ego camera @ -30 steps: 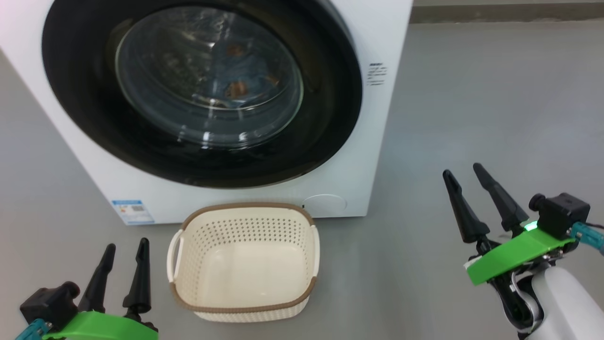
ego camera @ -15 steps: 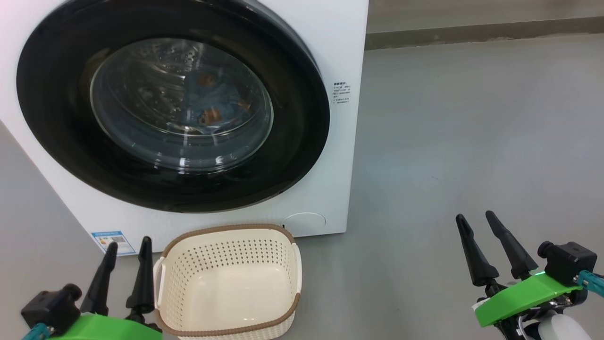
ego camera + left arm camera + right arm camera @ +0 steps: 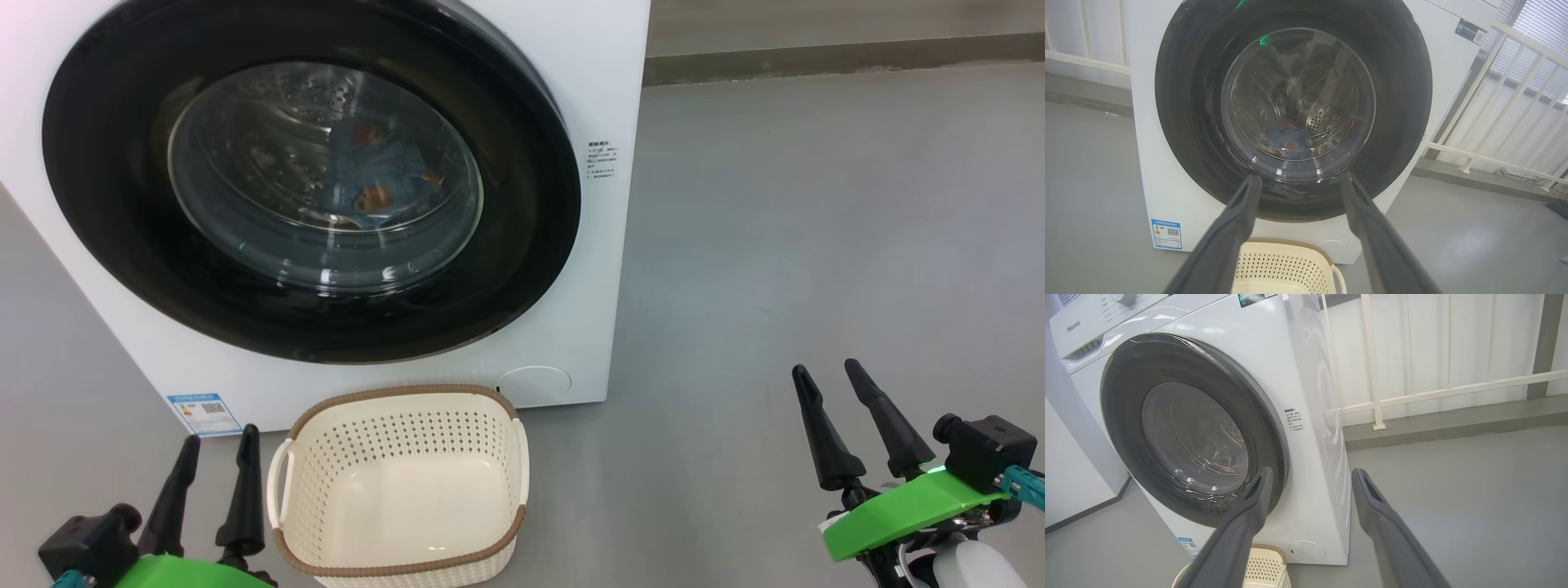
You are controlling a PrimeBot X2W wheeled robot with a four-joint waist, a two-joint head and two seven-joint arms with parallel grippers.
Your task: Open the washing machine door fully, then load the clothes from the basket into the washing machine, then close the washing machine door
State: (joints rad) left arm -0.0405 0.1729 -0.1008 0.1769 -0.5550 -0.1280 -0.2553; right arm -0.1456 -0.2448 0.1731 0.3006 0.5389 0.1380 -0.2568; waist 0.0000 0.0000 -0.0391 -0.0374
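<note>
Both spread and empty, the left gripper (image 3: 220, 435) at seven o'clock and right gripper (image 3: 826, 367) at four idle, seemingly since clothes (image 3: 380, 167) sit behind the shut washing machine door (image 3: 522, 245), basket (image 3: 404, 389) bare.

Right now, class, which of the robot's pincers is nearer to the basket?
Left. The left pincer sits open just left of the basket, beside its handle; the right pincer, also open, is well off to the right of it.
</note>
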